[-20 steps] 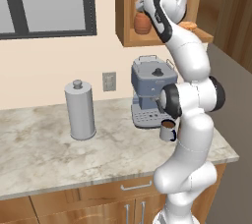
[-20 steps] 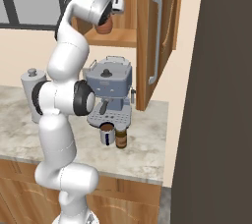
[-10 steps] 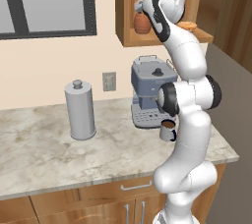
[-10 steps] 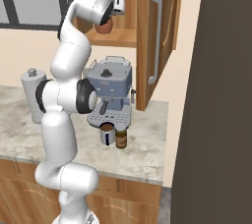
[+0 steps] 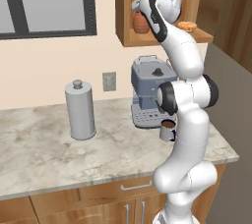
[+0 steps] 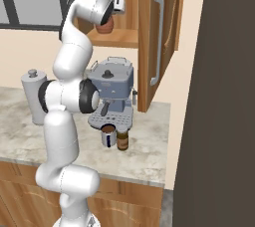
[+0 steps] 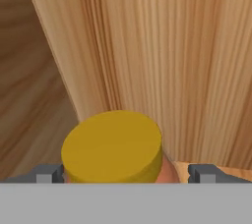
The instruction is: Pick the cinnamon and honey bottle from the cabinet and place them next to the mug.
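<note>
While the jaws stood spread wide either side of the squat orange-brown honey bottle (image 7: 114,148) with yellow lid, the gripper (image 7: 126,173) sat inside the reddish-brown wooden cabinet (image 5: 127,7) (bottle on its shelf). Judgement: centre, then close squarely before lifting clear.

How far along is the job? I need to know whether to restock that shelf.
Done: the small dark-brown cinnamon jar stands beside the light-grey mug on the marble counter. In hand: the gripper is at the squat orange honey bottle with a yellow lid in the reddish wooden cabinet, jaws open on either side, not yet closed. Left: grasp it and carry it to the mug.
</note>
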